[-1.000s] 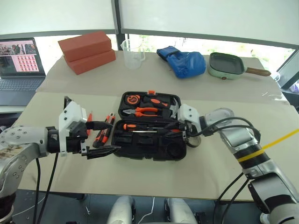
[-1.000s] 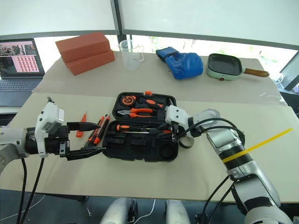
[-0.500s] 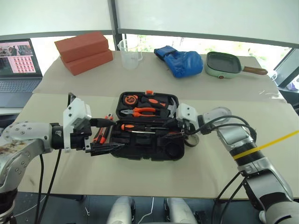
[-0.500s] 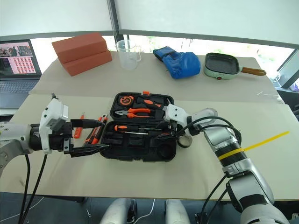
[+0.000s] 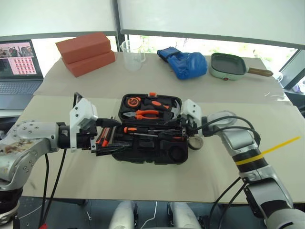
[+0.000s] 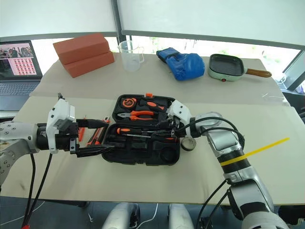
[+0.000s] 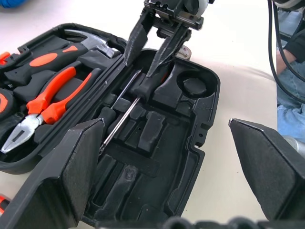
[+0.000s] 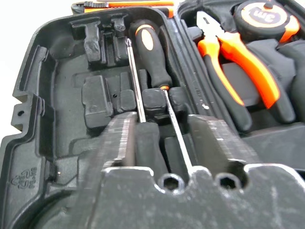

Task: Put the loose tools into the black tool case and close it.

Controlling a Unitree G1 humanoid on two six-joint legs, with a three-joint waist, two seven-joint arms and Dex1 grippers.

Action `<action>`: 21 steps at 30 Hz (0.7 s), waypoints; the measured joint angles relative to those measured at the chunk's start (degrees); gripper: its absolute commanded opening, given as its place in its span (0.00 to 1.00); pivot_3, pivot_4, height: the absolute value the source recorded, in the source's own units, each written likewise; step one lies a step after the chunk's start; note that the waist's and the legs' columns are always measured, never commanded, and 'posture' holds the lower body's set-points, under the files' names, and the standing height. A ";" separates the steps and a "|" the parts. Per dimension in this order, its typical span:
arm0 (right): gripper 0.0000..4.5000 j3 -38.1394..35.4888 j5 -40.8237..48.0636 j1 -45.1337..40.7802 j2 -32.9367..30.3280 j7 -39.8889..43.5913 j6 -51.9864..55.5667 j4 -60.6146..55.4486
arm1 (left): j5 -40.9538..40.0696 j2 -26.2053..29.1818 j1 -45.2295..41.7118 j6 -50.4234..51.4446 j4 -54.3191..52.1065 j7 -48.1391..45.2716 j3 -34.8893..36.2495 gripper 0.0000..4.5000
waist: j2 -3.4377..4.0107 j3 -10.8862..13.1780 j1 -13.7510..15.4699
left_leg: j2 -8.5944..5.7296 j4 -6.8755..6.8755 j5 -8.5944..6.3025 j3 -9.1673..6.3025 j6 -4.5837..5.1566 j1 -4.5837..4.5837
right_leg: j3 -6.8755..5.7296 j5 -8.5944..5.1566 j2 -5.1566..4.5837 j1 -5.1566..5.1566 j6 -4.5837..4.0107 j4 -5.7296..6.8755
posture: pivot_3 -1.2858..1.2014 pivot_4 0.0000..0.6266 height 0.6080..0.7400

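Right wrist view: screwdriver (image 8: 148, 50) lies in black tool case (image 8: 52, 109), between jaws.

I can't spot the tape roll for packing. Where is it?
In the left eye view, the tape roll lies on the table, just right of the black tool case, below the right claw.

Table far edge: laptop (image 5: 19, 64) 10 o'clock, red bricks (image 5: 87, 53), measuring cup (image 5: 134, 54) 12, blue glove (image 5: 187, 63), green pan (image 5: 230, 66) 2 o'clock.
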 measured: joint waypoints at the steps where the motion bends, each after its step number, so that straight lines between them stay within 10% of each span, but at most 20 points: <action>1: 0.09 0.05 0.00 0.14 0.14 -0.09 0.02 -0.18 | 0.01 0.00 -0.09 -0.02 0.09 -0.03 -0.14 1.00 | 0.00 0.00 0.00 | 0.00 0.00 0.00 0.00 0.00 0.00 | 0.00 0.00 -0.01 0.00 0.00 0.01 | 0.52 0.24 0.99; 21: 0.01 4.27 -4.83 1.14 3.47 -5.03 4.69 -2.76 | 1.27 -0.79 -1.36 -0.14 1.30 0.32 -1.94 1.00 | -0.02 -0.01 -0.27 | 0.04 -0.02 0.05 0.06 -0.08 0.35 | 0.04 0.01 0.06 0.18 -0.12 0.17 | 0.52 0.24 0.99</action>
